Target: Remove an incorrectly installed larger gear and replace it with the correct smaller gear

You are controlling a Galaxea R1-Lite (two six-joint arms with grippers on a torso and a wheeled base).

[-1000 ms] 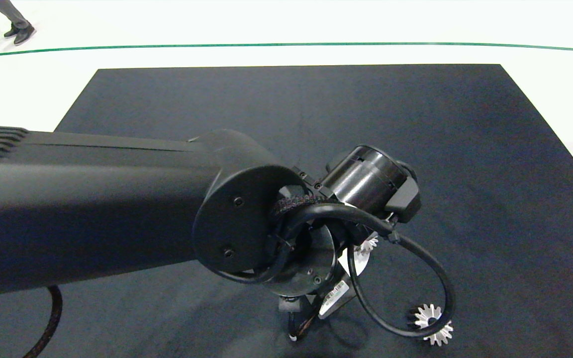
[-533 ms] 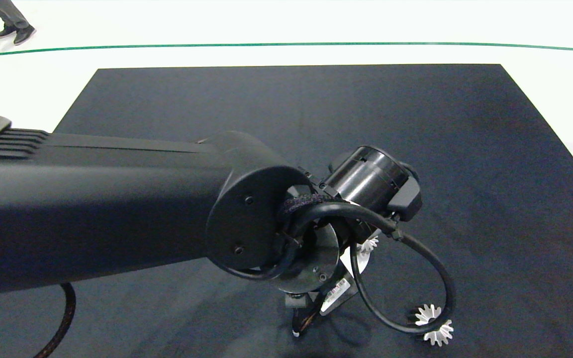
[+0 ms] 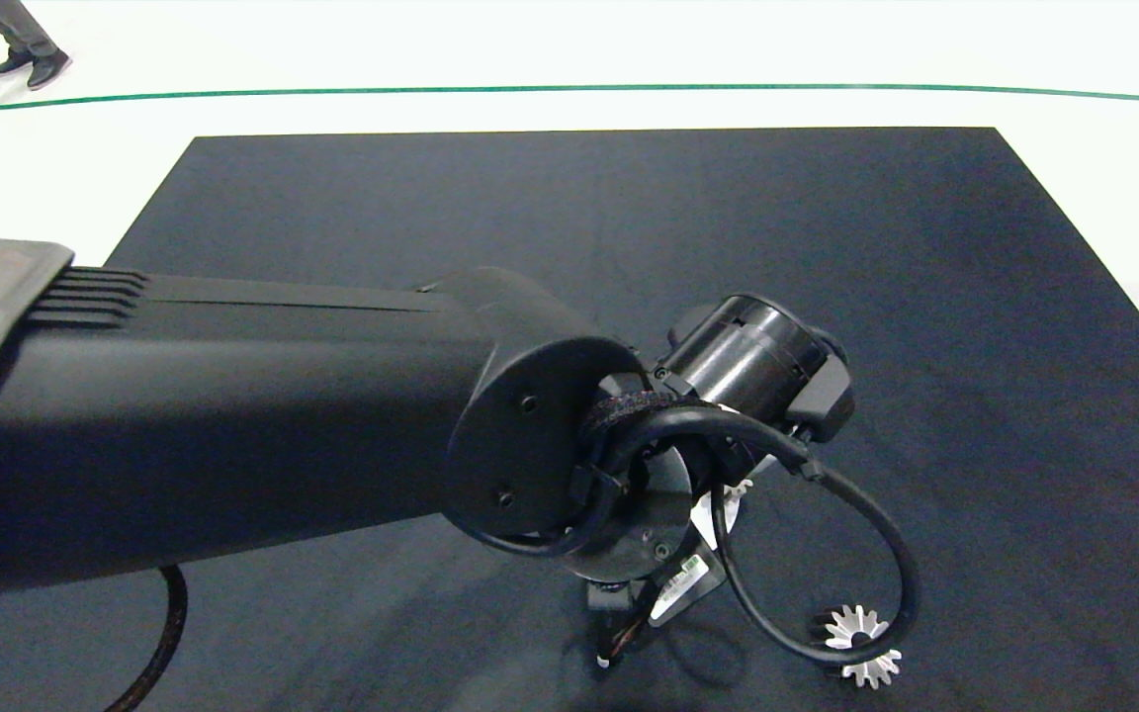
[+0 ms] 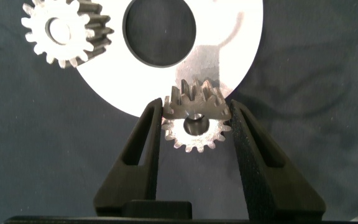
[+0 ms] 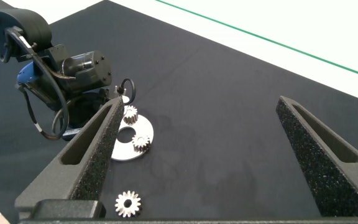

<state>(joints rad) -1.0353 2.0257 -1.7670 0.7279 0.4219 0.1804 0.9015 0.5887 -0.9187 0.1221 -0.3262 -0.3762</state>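
Over dark mat (image 3: 569, 218), left tool (image 4: 194, 121), shifted rightward, apparently grips smaller gear (image 4: 196, 118).

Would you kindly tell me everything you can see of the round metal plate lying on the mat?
The round metal plate is a thin silver disc, smooth and bright, lying flat on the dark mat. A large round hole is cut through it, showing mat beneath. A blunt-toothed gear with a pale centre sits at one edge; a second small gear stands at its rim, where the left gripper is.
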